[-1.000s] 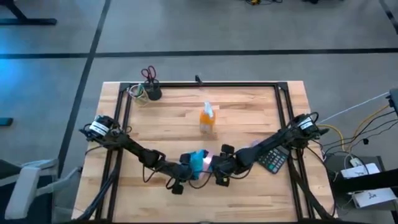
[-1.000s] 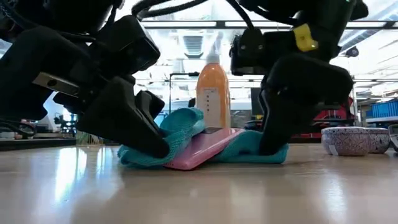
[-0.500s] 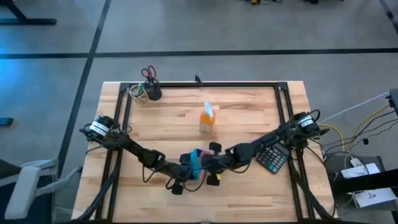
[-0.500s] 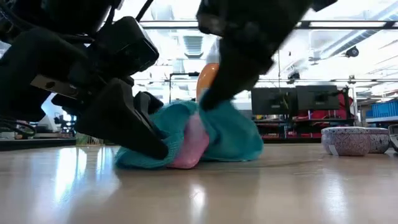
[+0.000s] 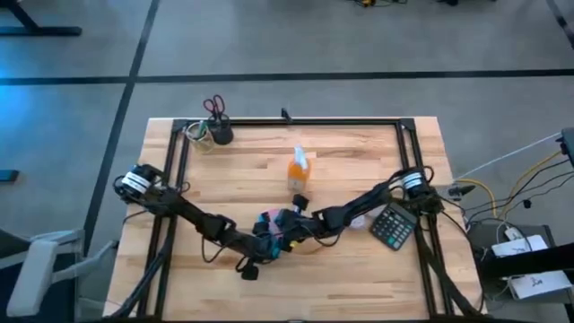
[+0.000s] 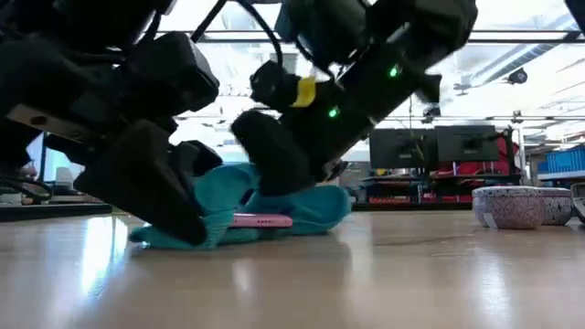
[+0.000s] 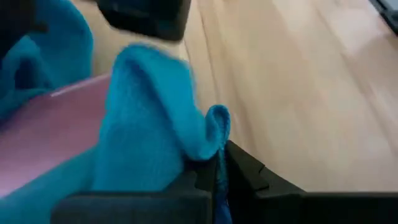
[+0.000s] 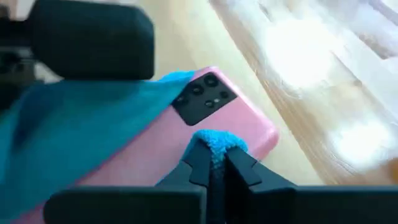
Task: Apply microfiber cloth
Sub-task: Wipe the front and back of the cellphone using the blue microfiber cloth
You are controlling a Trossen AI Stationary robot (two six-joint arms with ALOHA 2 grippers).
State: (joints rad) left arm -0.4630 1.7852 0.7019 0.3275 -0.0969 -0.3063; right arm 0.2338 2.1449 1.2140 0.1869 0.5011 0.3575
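Now microfiber cloth (image 6: 274, 206) lies draped along the pink phone (image 6: 260, 220).

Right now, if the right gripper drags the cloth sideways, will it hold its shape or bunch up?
Likely bunches: the microfiber cloth is floppy, already folding over the pink phone. The phone, smooth and flat, may slide along. Both the right gripper and left gripper pinch it, so it could stretch taut.

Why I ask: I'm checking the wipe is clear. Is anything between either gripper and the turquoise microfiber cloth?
Nothing visible does. The left gripper is shut on a fold of the turquoise microfiber cloth, and the right gripper pinches another bit. The cloth lies over the pink phone.
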